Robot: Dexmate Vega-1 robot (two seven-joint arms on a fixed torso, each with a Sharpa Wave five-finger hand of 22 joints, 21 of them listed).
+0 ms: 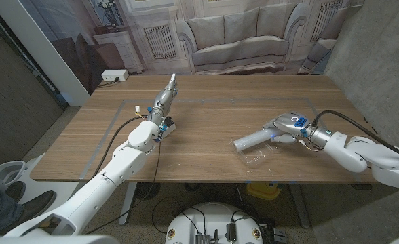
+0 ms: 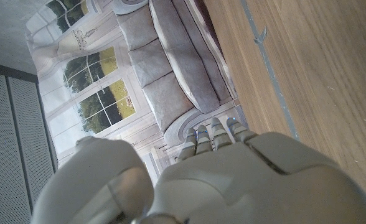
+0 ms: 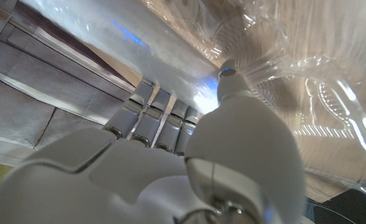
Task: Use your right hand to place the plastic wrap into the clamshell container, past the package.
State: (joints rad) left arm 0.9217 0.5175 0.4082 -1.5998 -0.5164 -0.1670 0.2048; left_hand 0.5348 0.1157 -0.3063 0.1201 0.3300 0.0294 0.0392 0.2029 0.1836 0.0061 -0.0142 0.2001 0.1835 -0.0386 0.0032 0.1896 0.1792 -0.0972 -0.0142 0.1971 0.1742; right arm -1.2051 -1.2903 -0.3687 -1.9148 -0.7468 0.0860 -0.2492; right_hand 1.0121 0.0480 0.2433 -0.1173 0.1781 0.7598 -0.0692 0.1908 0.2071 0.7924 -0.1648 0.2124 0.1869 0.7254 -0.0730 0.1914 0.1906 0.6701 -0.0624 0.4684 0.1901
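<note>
My right hand (image 1: 289, 126) grips one end of a grey roll of plastic wrap (image 1: 251, 141) on the right side of the table. The roll points toward the table's middle, just above the wood. A clear clamshell container (image 1: 258, 158) lies right under and in front of the roll, near the front edge. In the right wrist view my fingers (image 3: 147, 118) wrap the plastic wrap (image 3: 102, 31), with the clear clamshell (image 3: 307, 81) close beside it. My left hand (image 1: 167, 93) reaches over the left half of the table, fingers straight, holding nothing. A small white and blue item (image 1: 167, 126) lies by my left wrist.
Grey tape lines (image 1: 123, 103) mark a rectangle on the wooden table (image 1: 213, 115). A white power strip (image 1: 113, 76) sits beyond the far left corner. A person's leg and shoe (image 1: 16, 203) show at the bottom left. A backdrop printed with a sofa (image 1: 240, 34) hangs behind the table.
</note>
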